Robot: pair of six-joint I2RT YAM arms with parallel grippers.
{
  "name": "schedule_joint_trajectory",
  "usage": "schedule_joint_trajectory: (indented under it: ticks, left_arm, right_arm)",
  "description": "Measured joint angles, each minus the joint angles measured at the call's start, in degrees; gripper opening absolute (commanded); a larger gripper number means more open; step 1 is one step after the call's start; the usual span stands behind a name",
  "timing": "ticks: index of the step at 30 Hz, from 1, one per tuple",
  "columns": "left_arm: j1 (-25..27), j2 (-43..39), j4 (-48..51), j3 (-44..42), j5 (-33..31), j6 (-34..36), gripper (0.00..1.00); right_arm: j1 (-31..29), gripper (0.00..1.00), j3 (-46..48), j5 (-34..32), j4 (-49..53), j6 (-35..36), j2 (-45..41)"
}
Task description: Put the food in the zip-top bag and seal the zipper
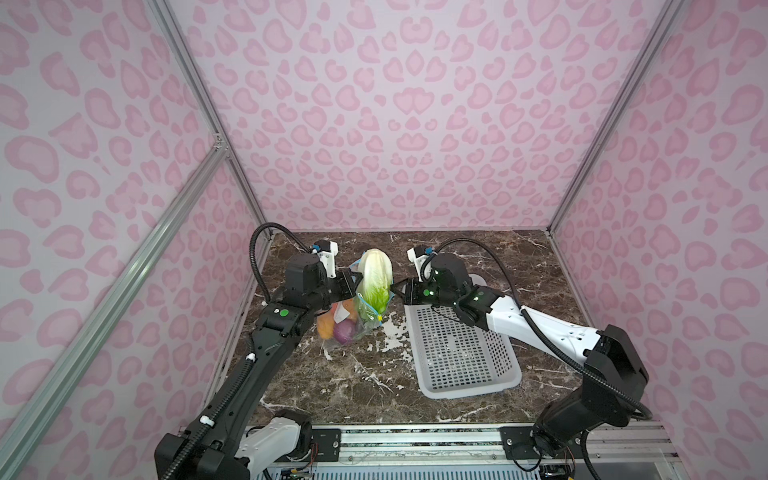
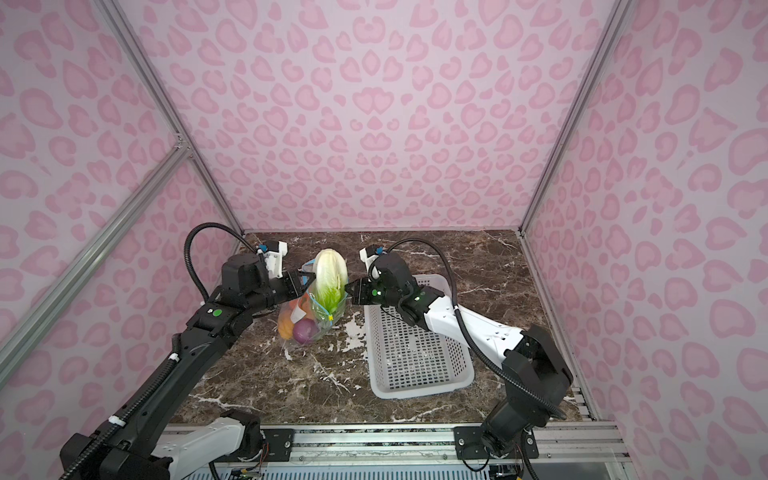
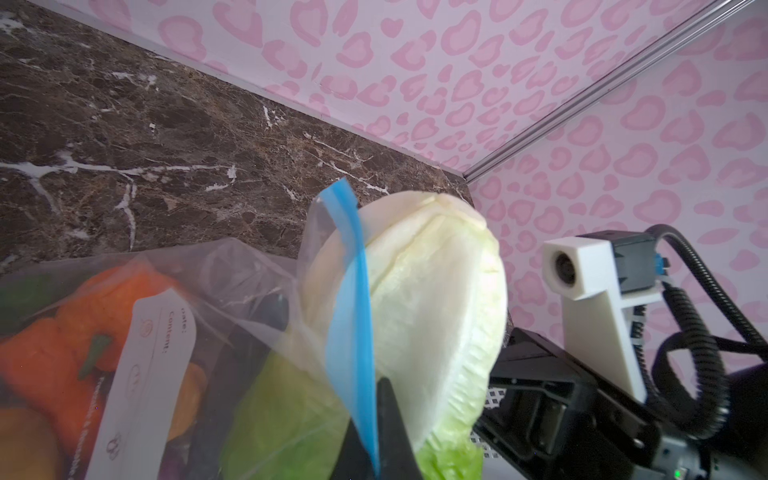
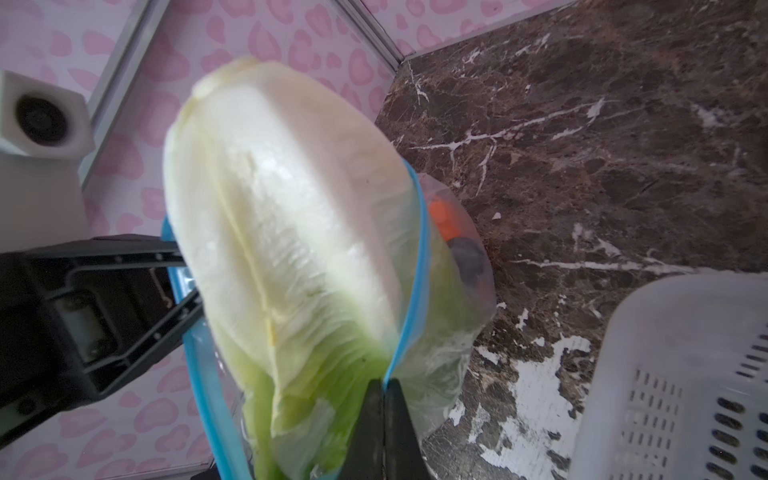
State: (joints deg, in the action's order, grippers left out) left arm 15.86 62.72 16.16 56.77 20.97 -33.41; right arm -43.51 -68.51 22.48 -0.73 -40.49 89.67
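Both top views, cabbage (image 1: 375, 272) poking from zip-top bag (image 1: 362, 329), onion (image 1: 344, 333) inside, left gripper (image 1: 356, 289), right gripper (image 1: 393, 290) each pinching zipper (image 4: 421, 266)

three walls (image 1: 395, 124) covered in pale pink with darker pink leopard-like blotches close in the space, joined at the corners by silver aluminium bars (image 1: 199, 95), with one more slanting across the left wall. the surface (image 1: 353, 386) is dark brown marble-look with white veins and worn white patches, edged on the near side by a metal rail (image 1: 415, 440). the light is soft and even.
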Motion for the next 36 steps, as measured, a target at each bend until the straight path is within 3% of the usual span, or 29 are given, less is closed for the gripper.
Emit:
schedule_joint_trajectory:
  ticks: [8,21,24,28,36]
  left_arm:
    - [-0.17,-2.01,0.15,0.04,-1.92,1.05,0.03]
    - [-1.92,-6.88,0.68,-0.17,-7.19,2.43,0.03]
    - [-1.92,-6.16,0.66,-0.17,-7.21,2.4,0.03]
    - [-1.92,-5.4,0.46,-0.55,-7.3,2.4,0.02]
    - [-1.99,-4.24,0.13,-1.18,-8.68,2.4,0.03]
  right_arm:
    - [-1.53,0.0,-2.03,-0.92,0.07,5.64,-5.86]
    - [-2.58,0.0,-2.36,-1.49,-3.17,9.2,-4.79]
    - [-2.58,0.34,-2.36,-2.14,-2.56,9.25,-4.5]
    - [-2.51,0.58,-2.4,-6.03,1.01,11.21,-5.9]
    - [-1.77,0.6,1.81,-19.54,13.2,15.26,-11.34]
